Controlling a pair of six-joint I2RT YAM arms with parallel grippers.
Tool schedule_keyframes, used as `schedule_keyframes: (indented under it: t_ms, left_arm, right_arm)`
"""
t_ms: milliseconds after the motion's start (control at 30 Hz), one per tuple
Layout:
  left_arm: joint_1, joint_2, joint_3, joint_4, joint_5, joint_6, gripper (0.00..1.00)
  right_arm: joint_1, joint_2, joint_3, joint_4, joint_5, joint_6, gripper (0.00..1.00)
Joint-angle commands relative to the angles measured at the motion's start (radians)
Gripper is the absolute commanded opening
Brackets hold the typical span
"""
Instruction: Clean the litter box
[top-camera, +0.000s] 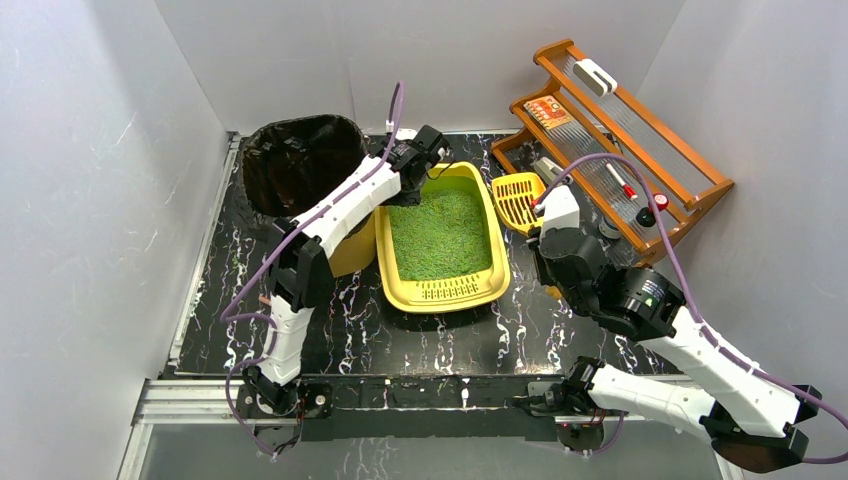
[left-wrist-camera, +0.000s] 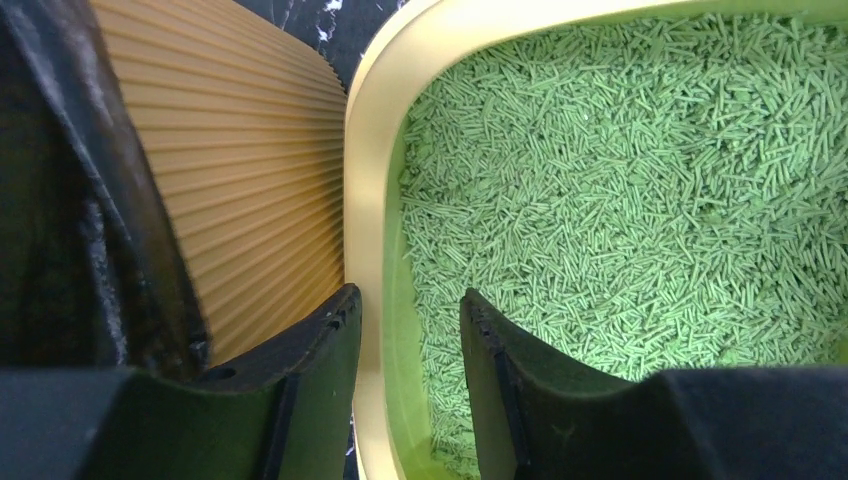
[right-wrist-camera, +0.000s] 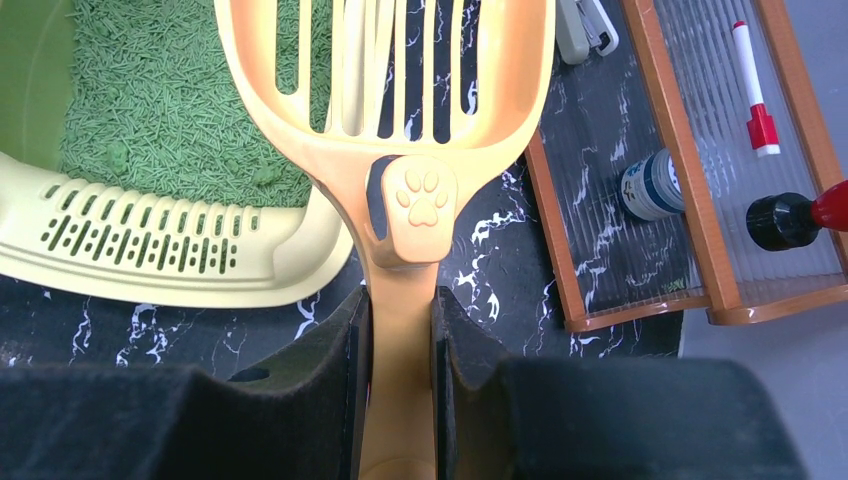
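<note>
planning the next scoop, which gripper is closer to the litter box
Left. The left gripper straddles the litter box rim; the right gripper holds the scoop beside it.

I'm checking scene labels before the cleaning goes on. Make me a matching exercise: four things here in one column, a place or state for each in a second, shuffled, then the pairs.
1. scoop
2. litter box
3. bin
4. marker

A. lined with a black bag
B. lying on the wooden rack
C. handle clamped in the right pincer
D. rim straddled by the open left pincer

Pairs: 1-C, 2-D, 3-A, 4-B.
</note>
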Motion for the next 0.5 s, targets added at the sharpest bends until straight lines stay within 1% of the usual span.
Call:
schedule_keyframes:
  t_ms: [0,67,167,233,333,467]
  left_arm:
    - [0.0,-0.028,-0.04,-0.019,-0.048,-0.022,0.41]
    - [0.0,-0.034,-0.041,-0.025,-0.084,-0.023,0.45]
    - [0.0,-0.042,-0.053,-0.009,-0.117,-0.01,0.46]
    - [0.001,-0.042,-0.077,0.011,-0.108,-0.002,0.46]
    - [0.0,-0.037,-0.12,0.055,-0.046,0.013,0.41]
    - [-0.01,-0.019,-0.136,0.116,0.085,0.068,0.37]
  right_arm:
    - [0.0,-0.012,0.018,0.075,0.034,-0.016,0.0]
    - [-0.001,-0.01,0.015,0.085,0.031,-0.023,0.0]
    - [-0.001,-0.006,0.015,0.091,0.03,-0.029,0.0]
    - [0.0,-0.002,0.015,0.091,0.032,-0.028,0.0]
    - [0.0,-0.004,0.014,0.092,0.04,-0.033,0.0]
    - [0.0,-0.006,0.022,0.088,0.043,-0.037,0.0]
